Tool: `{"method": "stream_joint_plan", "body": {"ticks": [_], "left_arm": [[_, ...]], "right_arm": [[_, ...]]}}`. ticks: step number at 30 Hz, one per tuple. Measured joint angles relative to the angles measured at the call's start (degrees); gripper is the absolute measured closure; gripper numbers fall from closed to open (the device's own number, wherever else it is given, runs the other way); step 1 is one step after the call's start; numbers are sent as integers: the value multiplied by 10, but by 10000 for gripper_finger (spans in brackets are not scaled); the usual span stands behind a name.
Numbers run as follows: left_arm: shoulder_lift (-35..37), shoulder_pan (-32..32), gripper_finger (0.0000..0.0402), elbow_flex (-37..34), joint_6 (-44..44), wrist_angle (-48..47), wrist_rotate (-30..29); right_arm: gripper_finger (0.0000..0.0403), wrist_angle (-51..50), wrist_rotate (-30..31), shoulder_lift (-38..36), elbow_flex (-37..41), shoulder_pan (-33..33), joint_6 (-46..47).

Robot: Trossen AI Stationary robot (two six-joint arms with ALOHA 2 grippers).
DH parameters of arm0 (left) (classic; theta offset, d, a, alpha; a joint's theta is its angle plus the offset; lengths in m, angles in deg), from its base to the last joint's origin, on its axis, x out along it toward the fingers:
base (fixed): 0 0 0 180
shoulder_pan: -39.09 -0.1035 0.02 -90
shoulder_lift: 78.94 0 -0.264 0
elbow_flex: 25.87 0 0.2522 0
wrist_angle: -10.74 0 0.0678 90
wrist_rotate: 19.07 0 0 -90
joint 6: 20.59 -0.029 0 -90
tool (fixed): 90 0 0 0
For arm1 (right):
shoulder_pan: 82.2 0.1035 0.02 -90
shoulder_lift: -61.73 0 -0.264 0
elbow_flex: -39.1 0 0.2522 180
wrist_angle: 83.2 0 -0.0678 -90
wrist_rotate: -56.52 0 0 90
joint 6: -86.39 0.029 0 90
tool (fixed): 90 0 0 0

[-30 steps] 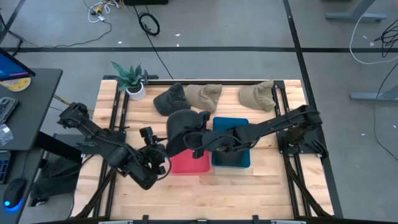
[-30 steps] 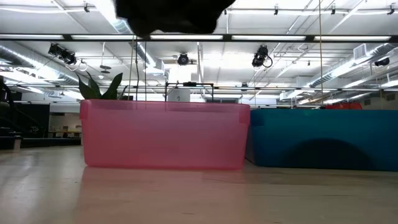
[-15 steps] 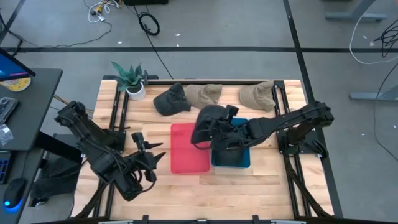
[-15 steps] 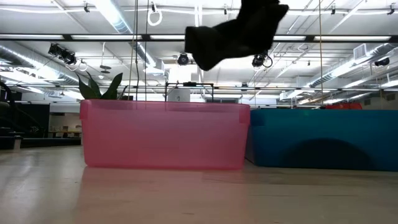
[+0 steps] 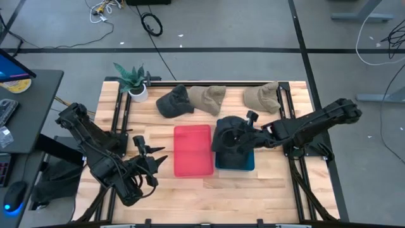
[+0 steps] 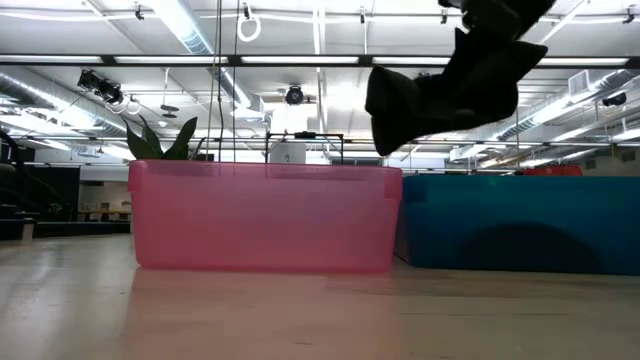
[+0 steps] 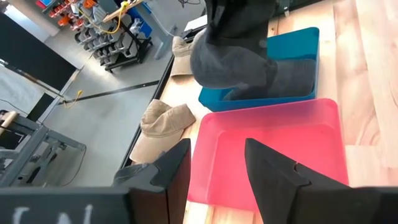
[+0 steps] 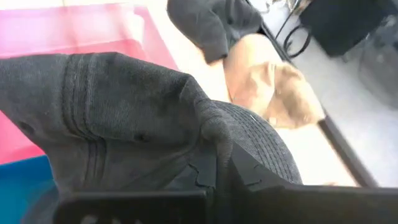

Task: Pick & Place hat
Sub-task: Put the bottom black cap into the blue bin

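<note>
Right now the right gripper [image 5: 235, 136] has its fingers pinched tight on a dark grey hat [image 5: 229, 134], which hangs in the air above the blue bin [image 5: 248, 163]. From the table-level camera the hat [image 6: 445, 85] dangles clear of the bin's rim, with the blue bin [image 6: 520, 222] below it and the pink bin [image 6: 262, 216] at its 9 o'clock. The right wrist camera shows the hat's fabric [image 8: 124, 118] bunched between the closed fingers [image 8: 214, 168].

On the table seen from above, the blue bin sits just beside the pink bin [image 5: 192, 150], touching or nearly so, with the pink one at its 9 o'clock. Toward 12 o'clock of the bins, along the far edge of the table [image 5: 272, 190], lie three more hats: another dark hat [image 5: 173, 101], a tan hat [image 5: 206, 97] touching it, and a second tan hat [image 5: 262, 96] well apart at 3 o'clock of those. A small potted plant [image 5: 133, 81] stands at the table's far corner, around 10 o'clock from the pink bin.

The left gripper [image 5: 150, 161] waits at 9 o'clock of the pink bin, fingers [image 7: 273, 180] spread apart and holding nothing.
</note>
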Motion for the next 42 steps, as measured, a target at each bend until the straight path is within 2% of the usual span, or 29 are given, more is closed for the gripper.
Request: {"method": "stream_joint_plan", "body": {"ticks": [4,19,32,38,42], "left_arm": [[0,0,246,0,0,-1,-4],[0,0,246,0,-1,-1,-6],[0,0,246,0,-1,-1,-6],[0,0,246,0,-1,-1,-6],[0,0,246,0,-1,-1,-6]], "right_arm": [[397,5,-33,-26,25,-10,24],[397,55,-149,-23,107,-97,31],[395,179,-258,-23,202,-172,18],[380,233,-313,-24,248,-207,16],[368,248,-326,-24,263,-219,16]]}}
